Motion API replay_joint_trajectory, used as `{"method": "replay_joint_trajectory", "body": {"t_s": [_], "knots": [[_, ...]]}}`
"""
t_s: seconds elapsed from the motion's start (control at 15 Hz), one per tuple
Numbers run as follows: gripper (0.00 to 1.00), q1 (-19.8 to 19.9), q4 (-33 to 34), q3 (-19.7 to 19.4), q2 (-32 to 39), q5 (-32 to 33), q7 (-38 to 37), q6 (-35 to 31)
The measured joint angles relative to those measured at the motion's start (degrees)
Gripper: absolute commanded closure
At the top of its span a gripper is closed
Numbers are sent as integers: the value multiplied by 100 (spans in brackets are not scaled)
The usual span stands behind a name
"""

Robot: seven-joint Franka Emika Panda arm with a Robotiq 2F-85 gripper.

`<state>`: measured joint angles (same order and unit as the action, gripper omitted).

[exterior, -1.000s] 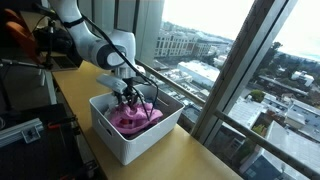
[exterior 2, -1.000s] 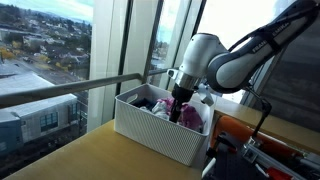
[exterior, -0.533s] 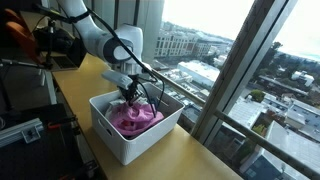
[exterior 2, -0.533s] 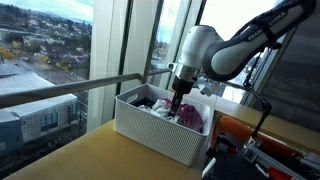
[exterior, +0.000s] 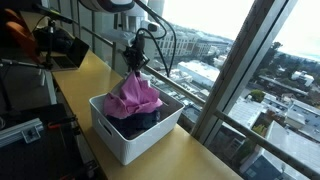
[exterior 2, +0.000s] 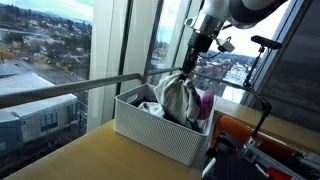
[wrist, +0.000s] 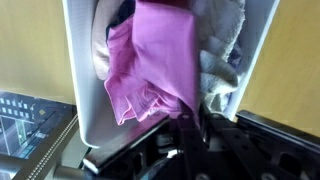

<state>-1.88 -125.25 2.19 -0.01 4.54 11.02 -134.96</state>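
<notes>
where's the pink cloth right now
In an exterior view the pink cloth sits left of centre, hanging pinched in the gripper directly over the white bin, its lower folds at the bin's rim.

We're pretty sure it's a high-rise office or lab: tall windows (exterior: pixel 215 30) over city rooftops (exterior: pixel 200 72), a long wooden counter (exterior: pixel 195 160), and black equipment (exterior: pixel 62 45) at one end.
</notes>
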Motion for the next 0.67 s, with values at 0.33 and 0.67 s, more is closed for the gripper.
{"method": "replay_joint_trajectory", "body": {"t_s": [0.33,0.67], "knots": [[98,-288,335,128,-1208,-220,109,853],[98,-960,794,826,-1711,-231,-267,1386]]}}
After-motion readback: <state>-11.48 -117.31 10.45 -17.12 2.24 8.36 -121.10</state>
